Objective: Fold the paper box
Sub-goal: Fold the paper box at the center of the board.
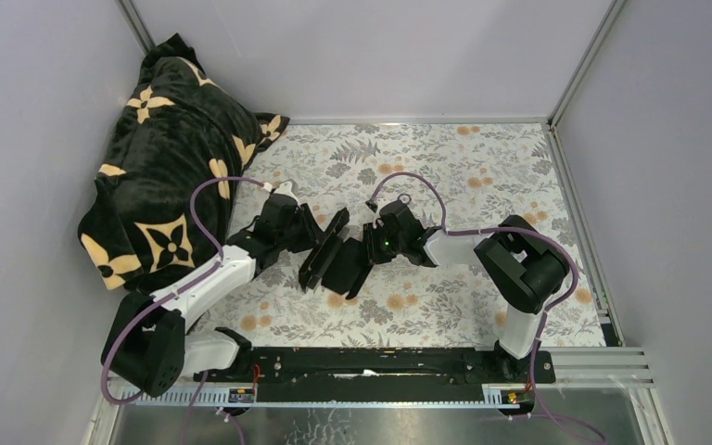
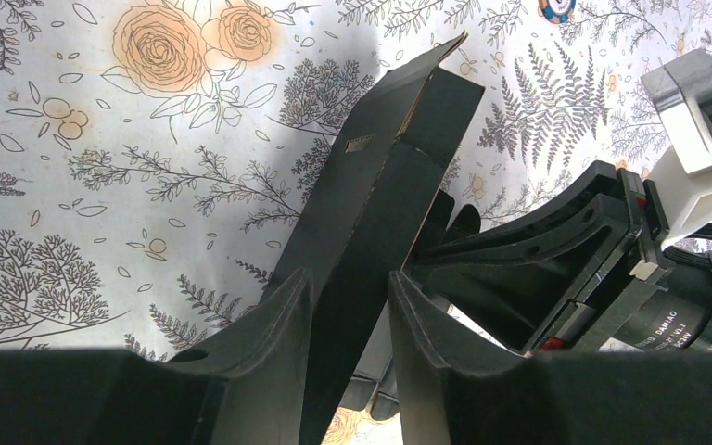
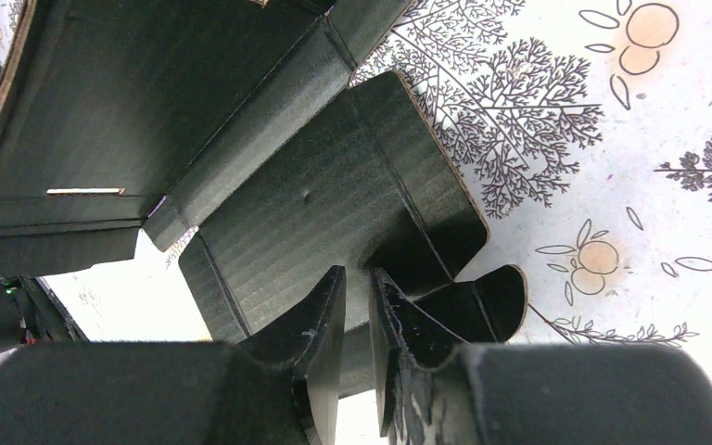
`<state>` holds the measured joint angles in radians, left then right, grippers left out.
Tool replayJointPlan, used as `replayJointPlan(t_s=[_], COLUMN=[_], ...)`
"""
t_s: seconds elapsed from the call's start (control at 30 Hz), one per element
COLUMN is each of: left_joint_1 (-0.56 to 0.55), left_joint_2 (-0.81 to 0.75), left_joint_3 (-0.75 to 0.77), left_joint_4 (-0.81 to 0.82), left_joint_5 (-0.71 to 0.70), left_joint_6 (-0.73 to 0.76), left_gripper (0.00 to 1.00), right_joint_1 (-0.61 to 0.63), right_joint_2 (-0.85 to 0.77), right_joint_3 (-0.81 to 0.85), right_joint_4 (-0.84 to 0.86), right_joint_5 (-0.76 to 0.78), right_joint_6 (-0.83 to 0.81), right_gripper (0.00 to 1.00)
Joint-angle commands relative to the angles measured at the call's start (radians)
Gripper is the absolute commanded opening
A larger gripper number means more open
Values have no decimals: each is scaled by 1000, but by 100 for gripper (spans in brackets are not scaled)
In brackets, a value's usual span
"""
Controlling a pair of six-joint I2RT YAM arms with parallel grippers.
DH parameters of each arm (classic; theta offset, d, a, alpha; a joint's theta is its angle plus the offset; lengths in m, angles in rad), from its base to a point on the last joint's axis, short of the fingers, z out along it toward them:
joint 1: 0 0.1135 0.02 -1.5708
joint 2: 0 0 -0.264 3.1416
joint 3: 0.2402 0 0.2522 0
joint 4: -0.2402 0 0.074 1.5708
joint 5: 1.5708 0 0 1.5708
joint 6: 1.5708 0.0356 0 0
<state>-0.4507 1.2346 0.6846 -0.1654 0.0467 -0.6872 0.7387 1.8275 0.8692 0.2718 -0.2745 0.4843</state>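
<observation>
- At the near edge of the desk (image 1: 482,176), both arm bases (image 1: 158,357) sit by a black rail (image 1: 380,363); the arms reach inward.
- Mid-desk: the paper box (image 1: 334,252), black card, is part-folded, with panels tilted up rather than flat and flaps splayed. It sits between the two hands.
- The left hand (image 2: 348,283) has one finger on each side of an upright panel, close against it. Cannot tell whether they actually pinch the card.
- The right hand (image 3: 357,278) has its fingers nearly together, down on top of a creased panel. A rounded flap lies just beside it.
- The hands face each other, near, with the box between them.
- Far left corner: a black blanket (image 1: 162,158) with cream flowers is bunched against the wall, well apart from the box.
</observation>
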Motion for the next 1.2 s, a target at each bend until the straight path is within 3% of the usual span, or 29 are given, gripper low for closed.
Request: replayJointPlan(t_s=[0.0,0.77,1.17], left_joint_1=[-8,-75,-91], left_joint_2=[18,61,78], left_joint_3=[-12,18,25], left_joint_4=[36,-15,-18], left_joint_5=[-2,-139,-149], left_joint_6=[5,34,32], left_gripper=[41,41,41], right_joint_1=[13,13,14], right_joint_2=[96,109,7], right_joint_3=[-56,-50,-41], right_joint_4=[-226,-226,-266], right_joint_5=[63,60,62], right_joint_6=[-34,-38,-41], right_gripper=[24,24,25])
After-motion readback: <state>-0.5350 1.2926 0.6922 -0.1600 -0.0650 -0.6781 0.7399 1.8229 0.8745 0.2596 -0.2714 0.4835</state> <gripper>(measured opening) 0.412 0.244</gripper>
